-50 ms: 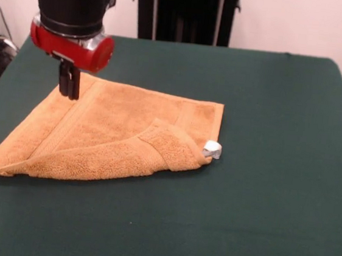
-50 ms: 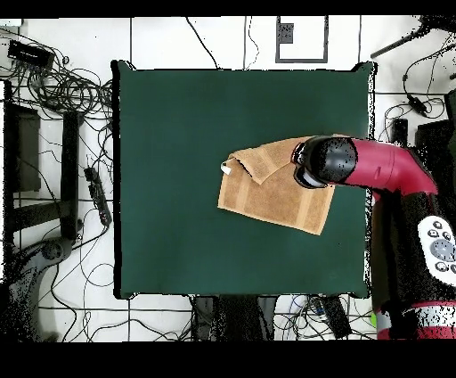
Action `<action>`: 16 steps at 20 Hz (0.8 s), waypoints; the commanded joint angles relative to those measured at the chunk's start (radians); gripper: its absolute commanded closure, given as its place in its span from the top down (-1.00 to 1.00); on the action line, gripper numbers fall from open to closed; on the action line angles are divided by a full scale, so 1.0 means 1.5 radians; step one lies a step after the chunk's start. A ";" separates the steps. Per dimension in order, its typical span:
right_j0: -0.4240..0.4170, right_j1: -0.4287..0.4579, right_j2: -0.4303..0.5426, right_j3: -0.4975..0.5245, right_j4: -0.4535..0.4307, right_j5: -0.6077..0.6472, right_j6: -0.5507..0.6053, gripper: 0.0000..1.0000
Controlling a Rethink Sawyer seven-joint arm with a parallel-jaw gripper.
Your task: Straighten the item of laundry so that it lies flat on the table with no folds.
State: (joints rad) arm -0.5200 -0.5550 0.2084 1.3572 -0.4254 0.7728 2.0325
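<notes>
The item of laundry, a golden-orange towel (image 1: 112, 134) (image 2: 272, 192), lies left of the middle of the dark green table (image 1: 276, 120) (image 2: 178, 125). It is folded over on itself into a rough triangle. One corner flap is doubled back, with a small white tag (image 1: 212, 149) (image 2: 226, 166) at its tip. My gripper (image 1: 68, 90) hangs from the red and black arm (image 1: 73, 14) over the towel's left part. Its jaws stand close together, tips down at the cloth. I cannot tell if any cloth is pinched. In the overhead view the arm's wrist (image 2: 325, 160) hides the gripper.
Bare green table surrounds the towel, widest to the right and front in the front view. Cables (image 2: 62, 85) and stands lie on the floor beyond the table's edges.
</notes>
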 commanded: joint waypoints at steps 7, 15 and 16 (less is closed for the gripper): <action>0.012 0.077 0.043 0.041 -0.012 -0.033 -0.039 -1.00; 0.004 0.096 0.039 0.016 -0.019 -0.024 -0.052 -1.00; 0.006 0.101 0.036 0.013 -0.024 -0.026 -0.051 -1.00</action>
State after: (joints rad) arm -0.5314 -0.4444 0.2083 1.3563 -0.4346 0.7540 2.0325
